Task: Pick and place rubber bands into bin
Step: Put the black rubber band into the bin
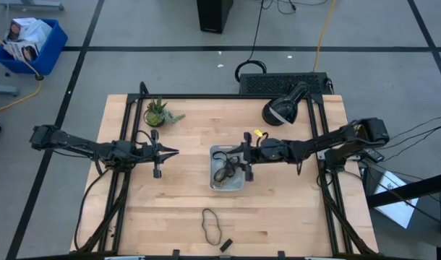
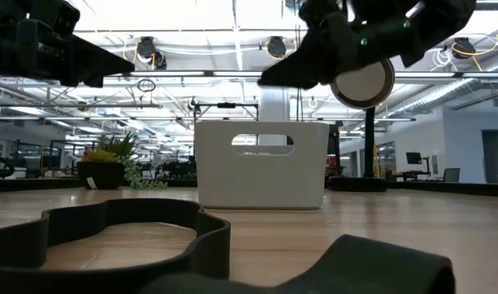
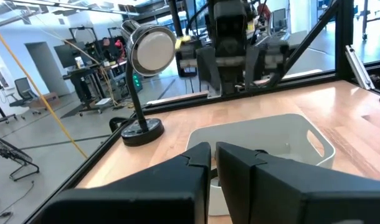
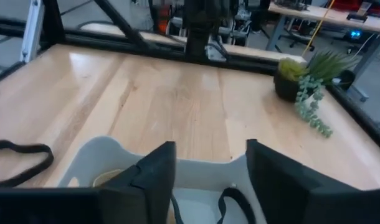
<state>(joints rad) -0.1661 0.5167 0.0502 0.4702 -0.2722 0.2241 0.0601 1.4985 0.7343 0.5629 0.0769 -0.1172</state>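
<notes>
The bin [image 1: 238,185] stands at the table's middle, a pale shallow tray. Inside it lie a tan rubber band [image 4: 108,178] and a black rubber band [image 4: 231,200]; they show as a dark tangle [image 1: 223,173] from above. Another black rubber band [image 1: 211,225] lies flat on the wood near the front edge. My right gripper [image 4: 209,155] hovers open over the bin's right part, nothing between its fingers. My left gripper [image 3: 213,157] is shut and level, left of the bin and clear of it.
A small black block [image 1: 225,245] lies by the loose band. A potted plant [image 1: 157,113] stands at the far left and a black desk lamp [image 1: 282,110] at the far right. Bare wood lies left and right of the bin.
</notes>
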